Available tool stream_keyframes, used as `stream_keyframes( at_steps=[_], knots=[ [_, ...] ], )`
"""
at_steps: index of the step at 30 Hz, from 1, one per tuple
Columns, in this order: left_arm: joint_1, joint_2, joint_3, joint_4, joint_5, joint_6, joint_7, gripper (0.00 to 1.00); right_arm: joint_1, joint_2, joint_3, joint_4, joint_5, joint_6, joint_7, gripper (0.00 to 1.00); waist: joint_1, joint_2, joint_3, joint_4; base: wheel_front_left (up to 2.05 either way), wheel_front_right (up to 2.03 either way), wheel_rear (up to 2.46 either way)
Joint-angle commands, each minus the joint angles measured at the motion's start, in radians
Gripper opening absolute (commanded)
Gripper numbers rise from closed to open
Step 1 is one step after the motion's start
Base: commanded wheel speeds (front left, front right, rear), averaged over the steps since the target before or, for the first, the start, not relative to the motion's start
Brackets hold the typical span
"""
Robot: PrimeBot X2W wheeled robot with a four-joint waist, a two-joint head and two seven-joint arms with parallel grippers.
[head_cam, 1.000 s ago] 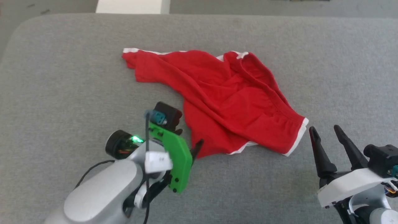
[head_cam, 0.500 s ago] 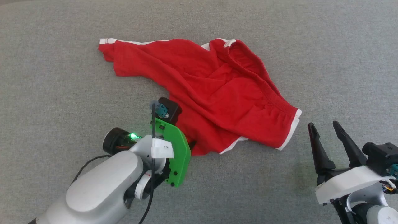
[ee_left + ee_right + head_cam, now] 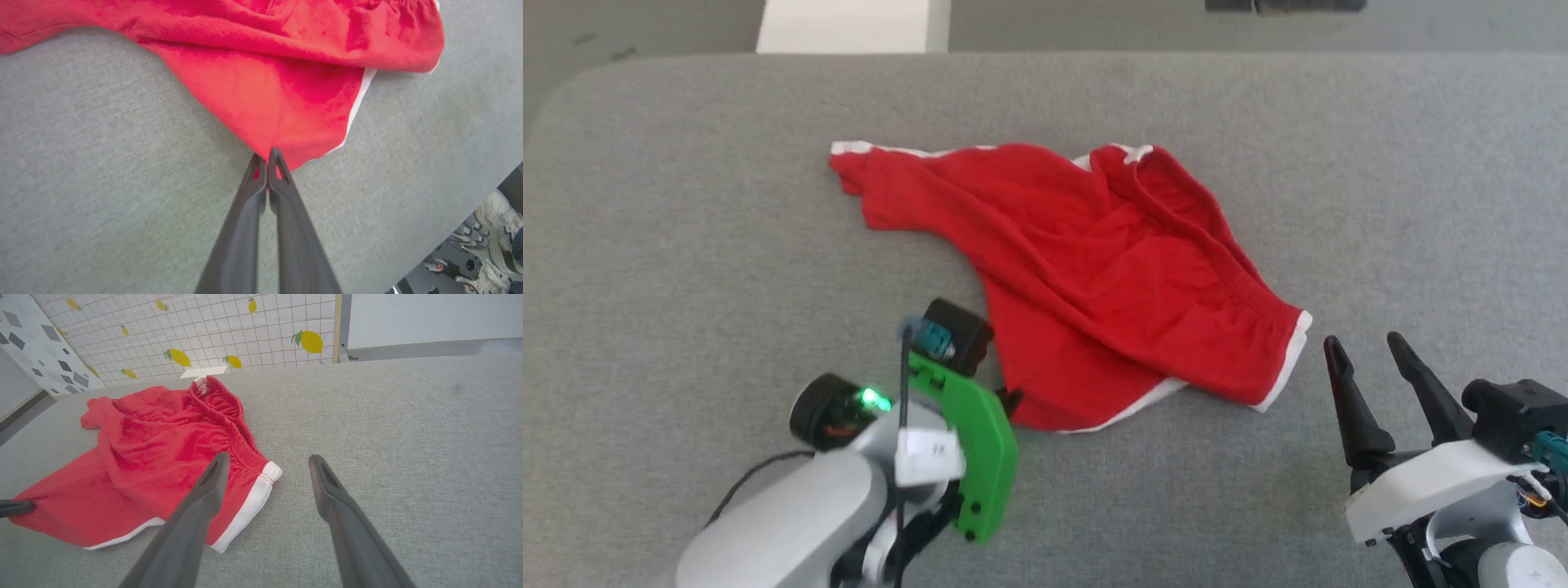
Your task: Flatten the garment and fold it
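1. Roughly at the middle of the head view, the bright red thin-fabric shorts with white trim (image 3: 1094,278) lay crumpled on the flat grey woven surface (image 3: 686,245), with one leg stretched toward the upper left and the gathered waistband (image 3: 1225,245) running down the right side
2. At the lower left of that view, the left gripper (image 3: 1010,400) with its two long dark fingers met the nearest red corner of the shorts, and a bright green plastic bracket (image 3: 984,441) sat on its wrist just beneath it in the frame
3. In the left wrist view those fingers were pressed together at the frame's centre, pinching the pointed red corner of the shorts, and the white hem trim (image 3: 357,102) ran up to the right of the pinch
4. At the lower right of the head view, the right gripper (image 3: 1364,343) stood with its fingers spread wide and nothing between them, just beside the white-edged corner of the shorts but apart from it
5. In the right wrist view, a white tiled panel printed with yellow lemons (image 3: 245,326) stood across the upper left, behind the shorts
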State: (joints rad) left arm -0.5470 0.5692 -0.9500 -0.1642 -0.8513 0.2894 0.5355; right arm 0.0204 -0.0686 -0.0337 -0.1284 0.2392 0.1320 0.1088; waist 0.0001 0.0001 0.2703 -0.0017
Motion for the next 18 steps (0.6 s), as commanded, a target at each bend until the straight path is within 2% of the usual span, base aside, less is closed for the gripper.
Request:
stream_keyframes(
  at_steps=[1,6,10,14,18],
  knots=[
    [0.026,0.021,0.004,-0.033,-0.002,0.017,-0.004,0.00,0.004,-0.002,-0.003,0.003,0.005,-0.001,0.004,1.00,-0.0001,-0.0001,-0.057,0.029,0.00,0.00,0.00],
    [0.103,0.094,0.030,-0.169,-0.007,0.092,-0.011,0.00,0.017,-0.002,-0.016,0.007,0.014,-0.001,0.009,1.00,-0.0001,-0.0001,-0.090,0.050,0.00,0.00,0.00],
    [0.125,0.157,0.086,-0.239,-0.006,0.148,-0.032,0.00,0.021,0.000,-0.019,0.002,0.018,-0.001,0.009,1.00,-0.0001,-0.0001,-0.082,0.058,0.00,0.00,0.00],
    [0.106,0.188,0.128,-0.223,-0.012,0.147,-0.046,0.00,0.009,0.001,-0.006,-0.006,0.016,-0.001,0.008,1.00,-0.0001,-0.0001,-0.044,0.047,0.00,0.00,0.00],
    [0.063,0.192,0.143,-0.133,-0.005,0.109,-0.060,0.00,-0.006,0.003,0.007,-0.011,0.011,-0.001,0.004,1.00,-0.0001,-0.0001,-0.003,0.024,0.00,0.00,0.00]
  ],
)
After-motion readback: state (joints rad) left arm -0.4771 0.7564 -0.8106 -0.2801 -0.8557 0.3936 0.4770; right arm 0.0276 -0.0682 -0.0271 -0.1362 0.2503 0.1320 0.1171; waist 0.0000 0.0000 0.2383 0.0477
